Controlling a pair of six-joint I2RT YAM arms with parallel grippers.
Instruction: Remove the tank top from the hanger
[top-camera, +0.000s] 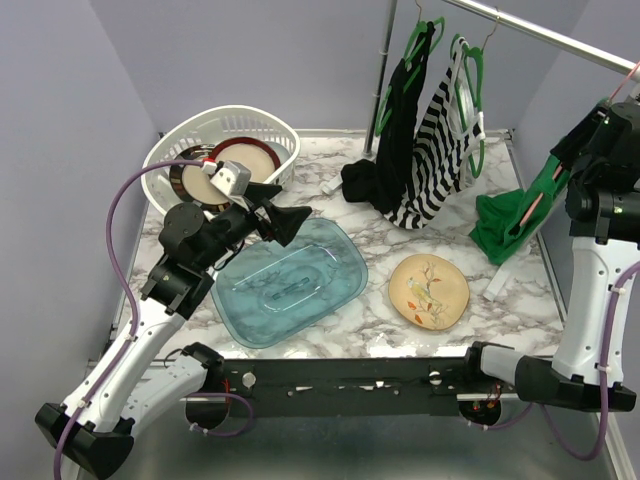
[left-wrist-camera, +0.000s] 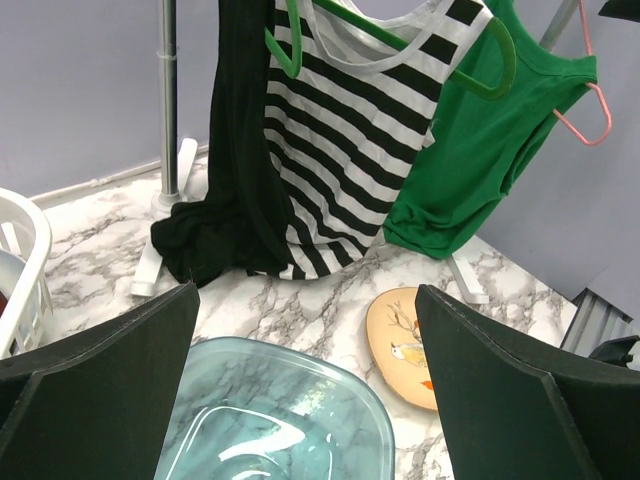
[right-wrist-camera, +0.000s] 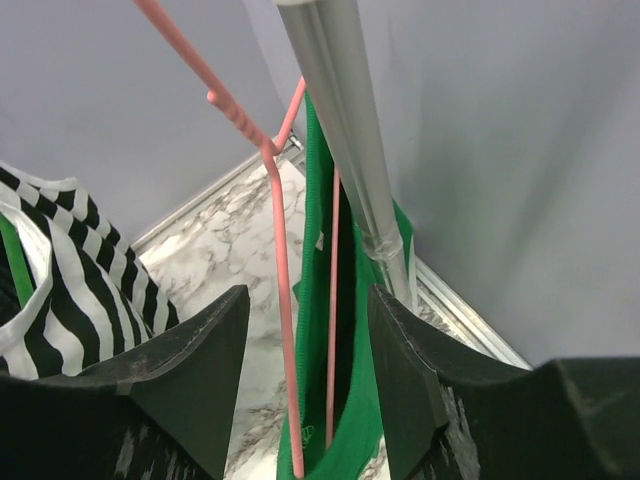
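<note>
A green tank top (top-camera: 510, 225) hangs on a pink hanger (top-camera: 536, 205) at the right end of the rail (top-camera: 540, 32), its hem bunched on the table. My right gripper (top-camera: 566, 158) is open up beside the rail. In the right wrist view (right-wrist-camera: 308, 295) its jaws stand either side of the pink hanger's wires (right-wrist-camera: 282, 280) and the green strap (right-wrist-camera: 352, 400), apart from both. My left gripper (top-camera: 292, 222) is open and empty over the blue dish. In the left wrist view (left-wrist-camera: 307, 292) it faces the striped top, with the green top (left-wrist-camera: 480, 150) and the pink hanger (left-wrist-camera: 590, 112) off to the right.
A striped tank top (top-camera: 440, 130) and a black garment (top-camera: 395, 140) hang on green hangers left of the green top. A blue glass dish (top-camera: 290, 280), a bird plate (top-camera: 428, 290) and a white basket (top-camera: 262, 122) of dishes are on the marble table. Walls close in on both sides.
</note>
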